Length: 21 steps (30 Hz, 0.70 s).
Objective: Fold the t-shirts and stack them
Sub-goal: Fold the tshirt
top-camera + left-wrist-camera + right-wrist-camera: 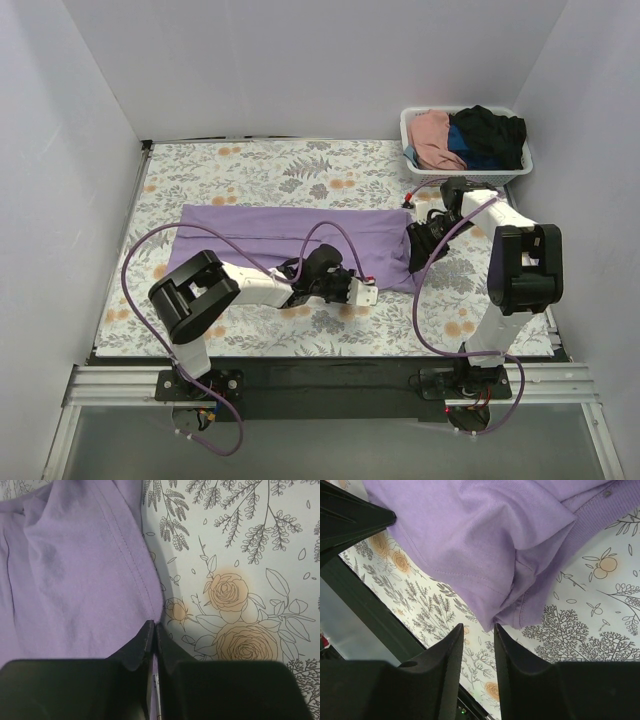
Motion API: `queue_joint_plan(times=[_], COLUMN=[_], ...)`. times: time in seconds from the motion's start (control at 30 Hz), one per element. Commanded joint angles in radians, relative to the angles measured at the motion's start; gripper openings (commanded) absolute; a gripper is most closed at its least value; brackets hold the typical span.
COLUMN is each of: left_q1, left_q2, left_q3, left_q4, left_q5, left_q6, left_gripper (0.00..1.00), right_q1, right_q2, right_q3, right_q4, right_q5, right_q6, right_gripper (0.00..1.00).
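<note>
Purple shirt [290, 235] lies spread across mid-table, right end near the basket [407, 135]; soft, light, limp cloth; it will sag and drag, so you take it at hems and corners, both ends together. Left gripper [154, 626] is pinched closed on the near hem; right gripper [479, 632] has its fingers slightly apart, holding nothing, just short of the sleeve corner. Only the top view shows the other shirts [435, 140] in the basket; only the wrist views show the grips.

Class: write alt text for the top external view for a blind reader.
A lavender t-shirt lies stretched across a floral table, the left gripper at its near edge, the right gripper at its right end. A white basket of clothes stands far right.
</note>
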Motion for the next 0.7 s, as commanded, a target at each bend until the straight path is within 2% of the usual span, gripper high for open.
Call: queue_joint_plan(times=[0.0, 0.1, 0.37, 0.4, 0.47, 0.53, 0.67], left_q1=[-0.003, 0.005, 0.095, 0.107, 0.144, 0.181, 0.241], left_q2=[-0.063, -0.080, -0.037, -0.023, -0.008, 0.018, 0.072], left_q3=[0.045, 0.062, 0.194, 0.206, 0.243, 0.281, 0.342], left_q4=[-0.025, -0.023, -0.055, -0.060, -0.066, -0.069, -0.071], left_q5=[-0.005, -0.005, 0.031, 0.042, 0.059, 0.074, 0.108], left_q6=[-0.008, -0.011, -0.097, -0.103, -0.120, -0.143, -0.165], left_gripper=[0.00, 0.00, 0.00, 0.00, 0.00, 0.00, 0.00], right_q1=[-0.003, -0.003, -0.003, -0.003, -0.003, -0.003, -0.003], right_q2=[-0.029, -0.044, -0.055, -0.053, -0.052, -0.041, -0.003], right_q3=[0.007, 0.019, 0.130, 0.143, 0.188, 0.220, 0.292], right_q4=[-0.030, -0.032, -0.030, -0.029, -0.027, -0.024, -0.020], right_q5=[-0.014, -0.025, -0.043, -0.046, -0.051, -0.063, -0.083], right_q6=[-0.017, -0.028, -0.076, -0.085, -0.111, -0.141, -0.189], right_gripper=[0.39, 0.47, 0.59, 0.68, 0.71, 0.81, 0.84])
